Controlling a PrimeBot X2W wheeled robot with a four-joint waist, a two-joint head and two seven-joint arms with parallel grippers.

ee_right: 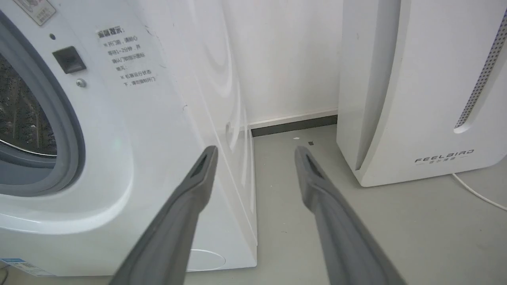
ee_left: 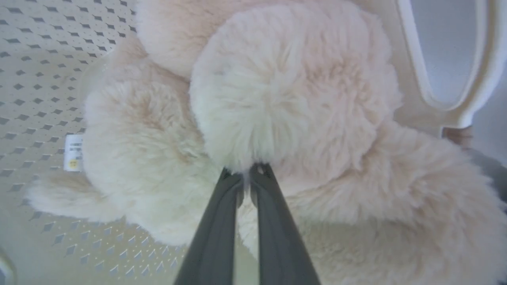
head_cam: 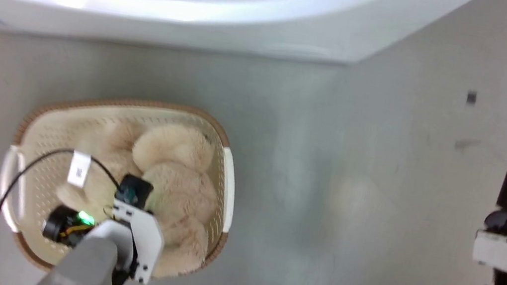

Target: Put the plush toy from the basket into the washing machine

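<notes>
While the left end effector (ee_left: 246, 173) sits down inside the basket (ee_left: 35, 59), its fingers are pinched narrow on a tuft of the plush toy (ee_left: 293, 91), which lies right at the tips, in the basket. Right end effector (ee_right: 255, 154) is spread wide and holding nothing, with the washing machine (ee_right: 130, 138) close ahead, left of its fingers in the right wrist view.

The plush toy (ee_left: 293, 87) is long-pile cream fluff, soft and matt. The basket (head_cam: 49, 129) is smooth perforated plastic with a brown braided-look rim (head_cam: 138, 103). The washing machine (ee_right: 158, 166) has glossy white panels, a matt grey gasket (ee_right: 75, 150) and a shiny steel drum (ee_right: 20, 114). The floor (head_cam: 354, 177) is dull grey.
</notes>
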